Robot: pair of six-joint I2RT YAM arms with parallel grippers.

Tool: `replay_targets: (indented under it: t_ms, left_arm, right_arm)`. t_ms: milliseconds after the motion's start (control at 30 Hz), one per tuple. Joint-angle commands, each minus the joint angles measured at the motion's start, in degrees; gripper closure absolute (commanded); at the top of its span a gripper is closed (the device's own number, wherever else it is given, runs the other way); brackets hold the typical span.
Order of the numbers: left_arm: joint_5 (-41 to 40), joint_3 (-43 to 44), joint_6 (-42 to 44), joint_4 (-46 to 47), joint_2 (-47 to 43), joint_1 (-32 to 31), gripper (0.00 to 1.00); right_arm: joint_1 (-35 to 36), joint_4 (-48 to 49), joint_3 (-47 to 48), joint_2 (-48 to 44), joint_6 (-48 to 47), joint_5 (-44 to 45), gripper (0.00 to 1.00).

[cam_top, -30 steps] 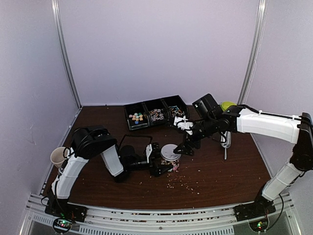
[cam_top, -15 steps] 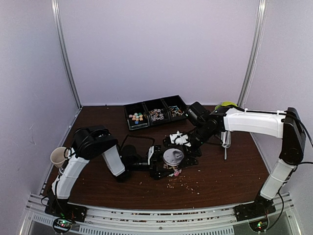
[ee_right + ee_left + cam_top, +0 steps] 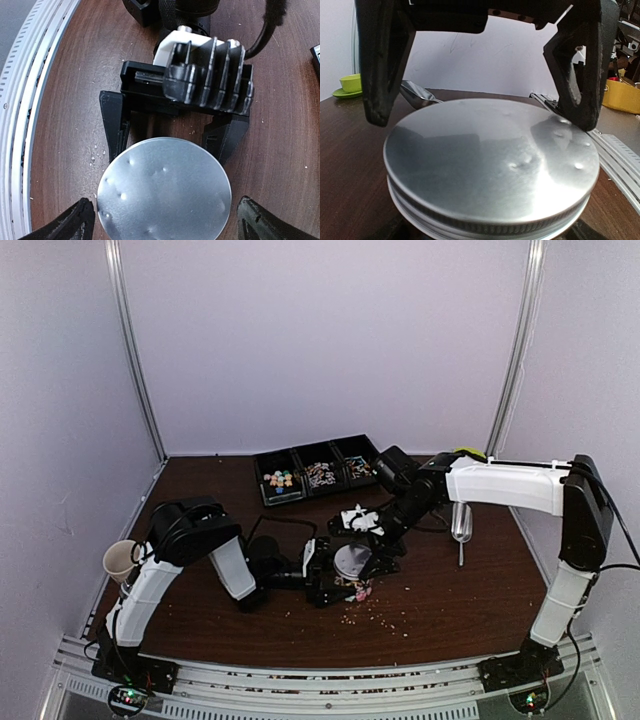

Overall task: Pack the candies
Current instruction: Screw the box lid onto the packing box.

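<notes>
A jar with a dented silver lid (image 3: 352, 561) stands mid-table. My left gripper (image 3: 340, 578) lies low on the table, shut on the jar's body; its black fingers (image 3: 580, 75) flank the lid (image 3: 490, 160). My right gripper (image 3: 364, 550) hovers straight above the lid (image 3: 165, 192), open, with its fingertips (image 3: 80, 222) clear of the rim on both sides. Candies fill a black three-part tray (image 3: 345, 443) behind: pastel chunks (image 3: 278, 479) on the left, stick-like ones (image 3: 320, 474) in the middle. A few pinkish pieces (image 3: 358, 590) show through the jar's side.
A metal scoop (image 3: 461, 525) lies to the right of the jar, with a green cup and saucer (image 3: 465, 453) behind it. A paper cup (image 3: 119, 561) sits at the far left. Pale crumbs (image 3: 378, 616) are scattered in front of the jar.
My right arm has come down closer to the jar's lid, still open. The left gripper and jar have shifted slightly toward the front.
</notes>
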Motion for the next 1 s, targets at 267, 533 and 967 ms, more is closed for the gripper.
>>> replay_targets:
  t_ms: [267,533,967]
  left_arm:
    - [0.29,-0.91,-0.11,-1.14,5.9,-0.39,0.18]
    - [-2.36,-1.48,0.28,-1.45,5.64,-0.34,0.18]
    - [-8.62,-3.28,2.32,-2.8,4.43,-0.3,0.18]
  right_arm:
    - [-0.28,-1.86,2.98,1.8,1.4,-2.87,0.05]
    - [-0.29,-0.85,2.29,2.03,2.65,-3.07,0.1]
    - [0.44,10.91,-6.25,-1.37,13.54,2.29,0.1]
